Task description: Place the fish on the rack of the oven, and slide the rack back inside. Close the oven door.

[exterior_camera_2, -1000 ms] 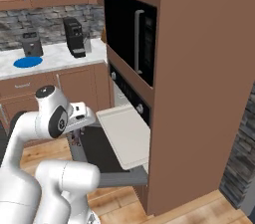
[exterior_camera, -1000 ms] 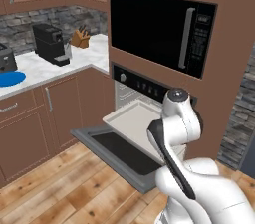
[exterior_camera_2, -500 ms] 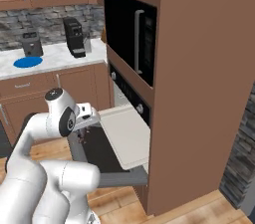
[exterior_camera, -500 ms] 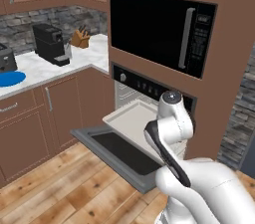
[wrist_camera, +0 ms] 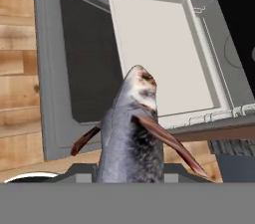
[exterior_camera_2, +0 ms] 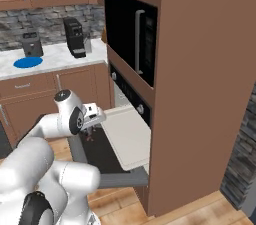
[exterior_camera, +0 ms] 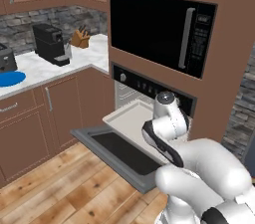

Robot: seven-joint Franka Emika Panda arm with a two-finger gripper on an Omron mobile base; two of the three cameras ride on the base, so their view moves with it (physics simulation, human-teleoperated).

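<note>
My gripper (exterior_camera_2: 89, 128) is shut on the fish (wrist_camera: 132, 133), a grey-black fish with reddish fins that hangs head-out over the open oven door (wrist_camera: 84, 58). Seen from the right base, the fish (exterior_camera_2: 90, 137) is a small dark shape under the hand, just left of the rack (exterior_camera_2: 125, 136). The pale rack (wrist_camera: 159, 54) is pulled out of the oven (exterior_camera: 149, 88) and lies bare above the lowered door (exterior_camera: 119, 153). In the left base view my own arm covers the hand, and the rack (exterior_camera: 130, 118) shows beside it.
A black microwave (exterior_camera: 159, 29) sits above the oven in the brown cabinet column. On the counter to the left are a blue plate (exterior_camera: 10, 78), a coffee machine (exterior_camera: 50, 44) and a knife block (exterior_camera: 78, 39). Wooden floor lies in front of the door.
My arm has swung forward and to the right, carrying the fish closer to the pulled-out rack. Rack and door have not moved.
</note>
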